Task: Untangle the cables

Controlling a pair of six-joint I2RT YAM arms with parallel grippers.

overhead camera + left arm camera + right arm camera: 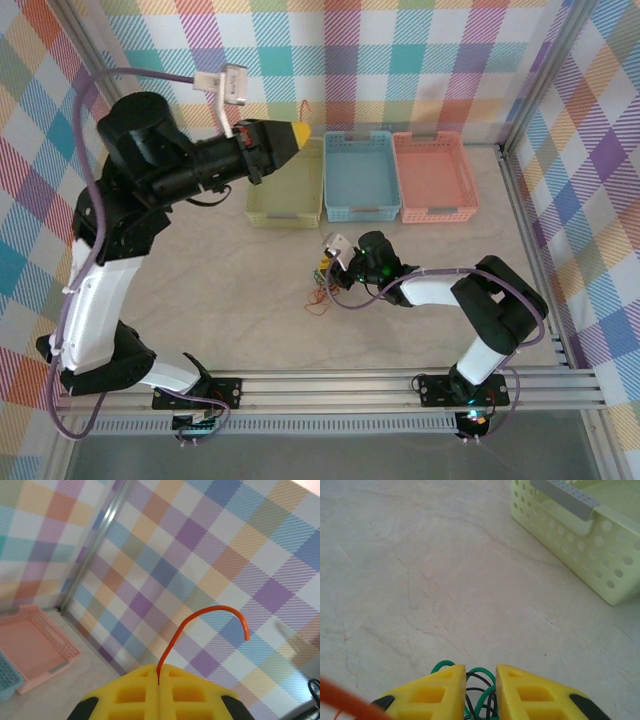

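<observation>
My left gripper (297, 133) is raised above the yellow-green basket (283, 220). In the left wrist view this gripper (159, 668) is shut on an orange-red cable (200, 617), which arcs up out of the closed yellow fingers with its free end curling down. My right gripper (325, 270) is low on the table at the tangle of cables (318, 299). In the right wrist view its yellow fingers (440, 690) have loops of green cable (482, 672) and black cable (472, 687) between them. A blurred orange-red cable (340, 697) crosses that view's lower left corner.
Three baskets stand in a row at the back: yellow-green, blue (362, 212) and pink (437, 210). The pink basket (35, 645) and the checked wall show behind the left fingers. The yellow-green basket (580, 540) lies ahead-right of the right gripper. A metal frame borders the table.
</observation>
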